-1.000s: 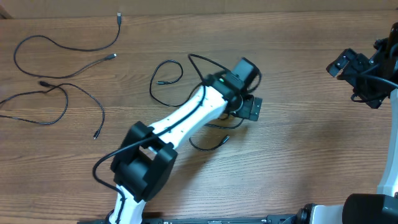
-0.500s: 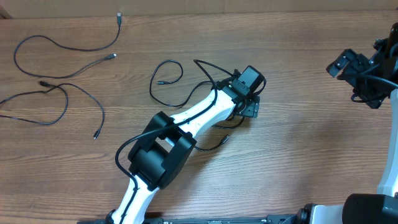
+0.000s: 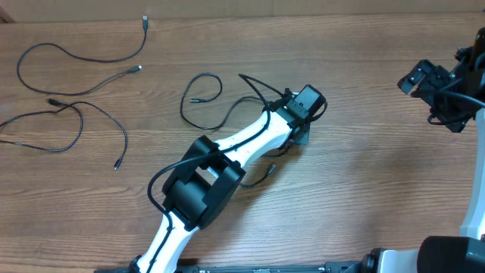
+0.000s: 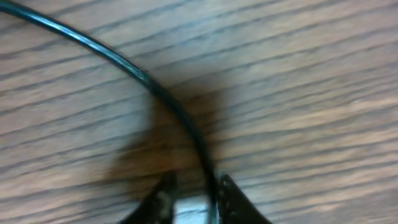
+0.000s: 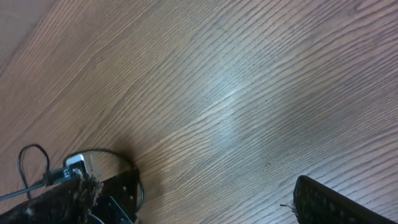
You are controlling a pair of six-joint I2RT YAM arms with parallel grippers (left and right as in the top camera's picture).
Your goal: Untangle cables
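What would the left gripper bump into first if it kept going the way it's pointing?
The left gripper points down at the table, so probably the black cable between its fingertips, then the wood under it. The blurry view hides how near.

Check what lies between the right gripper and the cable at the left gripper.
Nothing but bare wooden table. The overhead view shows the stretch from the right gripper to the cable at the left gripper free of anything.
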